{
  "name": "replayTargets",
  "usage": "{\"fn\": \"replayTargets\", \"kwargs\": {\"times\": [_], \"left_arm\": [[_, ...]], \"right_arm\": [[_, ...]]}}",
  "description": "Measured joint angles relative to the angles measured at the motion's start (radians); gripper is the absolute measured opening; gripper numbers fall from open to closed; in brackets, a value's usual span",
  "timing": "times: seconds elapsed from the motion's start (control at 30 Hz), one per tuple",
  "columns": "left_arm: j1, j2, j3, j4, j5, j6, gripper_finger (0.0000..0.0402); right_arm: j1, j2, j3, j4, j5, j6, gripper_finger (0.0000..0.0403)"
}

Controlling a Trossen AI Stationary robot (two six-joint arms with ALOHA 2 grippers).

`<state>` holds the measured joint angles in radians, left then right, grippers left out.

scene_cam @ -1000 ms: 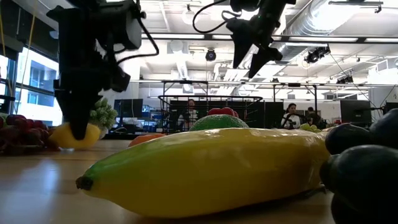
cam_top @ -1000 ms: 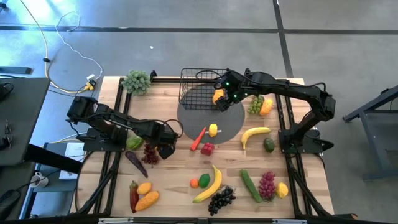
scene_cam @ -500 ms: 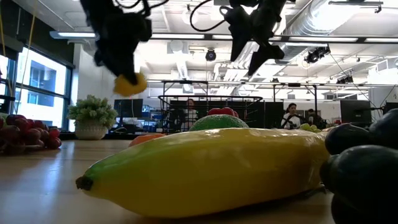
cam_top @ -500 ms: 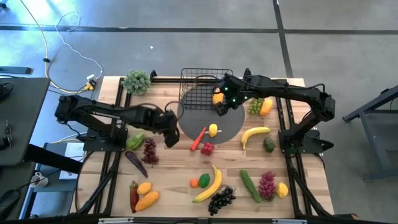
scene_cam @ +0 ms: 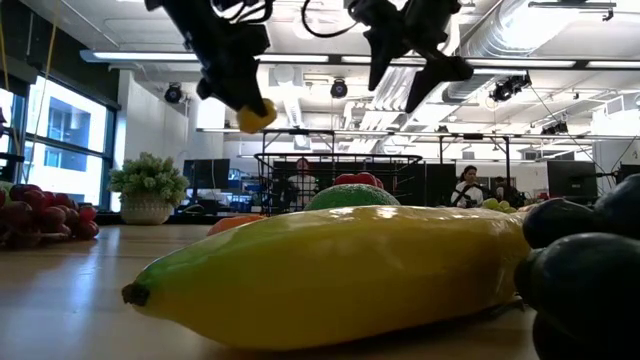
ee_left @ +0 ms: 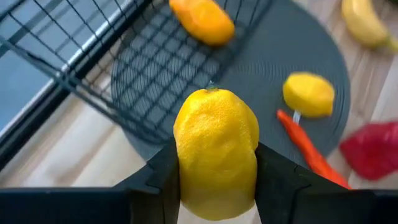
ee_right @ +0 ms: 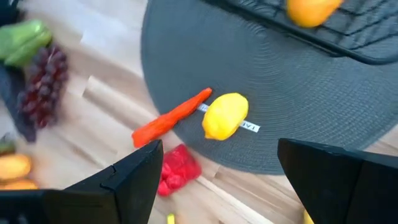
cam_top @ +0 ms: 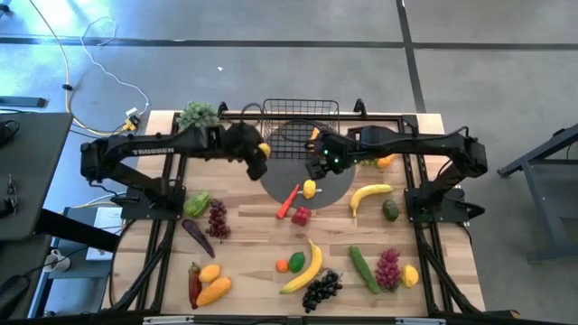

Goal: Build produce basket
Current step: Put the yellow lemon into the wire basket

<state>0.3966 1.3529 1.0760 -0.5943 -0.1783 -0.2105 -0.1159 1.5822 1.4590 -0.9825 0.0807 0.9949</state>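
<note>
Aloft beside the basket (cam_top: 300, 126), left gripper (cam_top: 259, 153) clamped on a lemon (ee_left: 216, 152), right gripper (cam_top: 318, 162) agape

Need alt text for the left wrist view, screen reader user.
The left gripper is shut on a yellow textured lemon, held above the edge of a black wire-mesh basket containing an orange fruit. Beyond, on a grey round mat, lie a second lemon and an orange carrot.

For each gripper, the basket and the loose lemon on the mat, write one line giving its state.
left gripper: shut on a lemon, raised beside the basket.
right gripper: open, empty, above the grey mat.
basket: upright, holding one orange fruit.
second lemon: lying on the mat.
</note>
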Motion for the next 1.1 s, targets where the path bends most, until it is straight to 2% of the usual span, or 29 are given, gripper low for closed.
{"fn": "replayTargets", "kwargs": {"times": [0.27,0.5,0.8,1.1], "left_arm": [[0.124,0.000,0.000,0.219,0.077,0.101,0.0138],[0.200,0.042,-0.001,0.348,0.081,0.174,0.0138],[0.261,0.173,-0.001,0.449,0.080,0.179,0.0138],[0.276,0.294,-0.001,0.495,0.013,0.170,0.0142]], "right_arm": [[0.052,0.000,0.000,-0.005,0.175,0.168,0.0298],[0.053,0.000,0.000,-0.005,0.205,0.202,0.0298],[0.029,0.000,0.000,-0.008,0.205,0.082,0.0298],[-0.025,0.000,0.000,-0.009,0.205,-0.035,0.0298]]}}
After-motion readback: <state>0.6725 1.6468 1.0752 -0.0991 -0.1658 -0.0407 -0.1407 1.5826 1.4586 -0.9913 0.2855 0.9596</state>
